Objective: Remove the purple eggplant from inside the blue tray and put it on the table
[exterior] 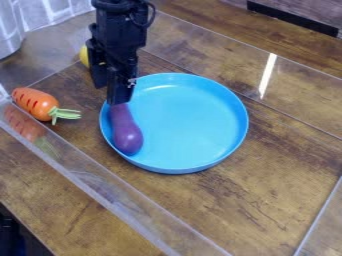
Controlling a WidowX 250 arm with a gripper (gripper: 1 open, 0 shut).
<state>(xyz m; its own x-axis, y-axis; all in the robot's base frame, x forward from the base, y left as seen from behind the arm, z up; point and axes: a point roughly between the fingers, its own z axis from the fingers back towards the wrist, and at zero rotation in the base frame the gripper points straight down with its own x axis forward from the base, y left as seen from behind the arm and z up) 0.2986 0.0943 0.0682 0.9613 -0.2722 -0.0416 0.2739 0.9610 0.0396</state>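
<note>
The black robot hand (120,92) hangs from the far left, pointing straight down over the far end of the small glossy purple toy eggplant (124,129). How wide its fingers stand, and whether they touch the eggplant, cannot be told. The eggplant lies inside the large round blue plastic tray (214,150), along its left rim. An orange toy carrot (39,103) lies left on the dark wood-plank worktop (287,190), which shows bare planks right and near.
</note>
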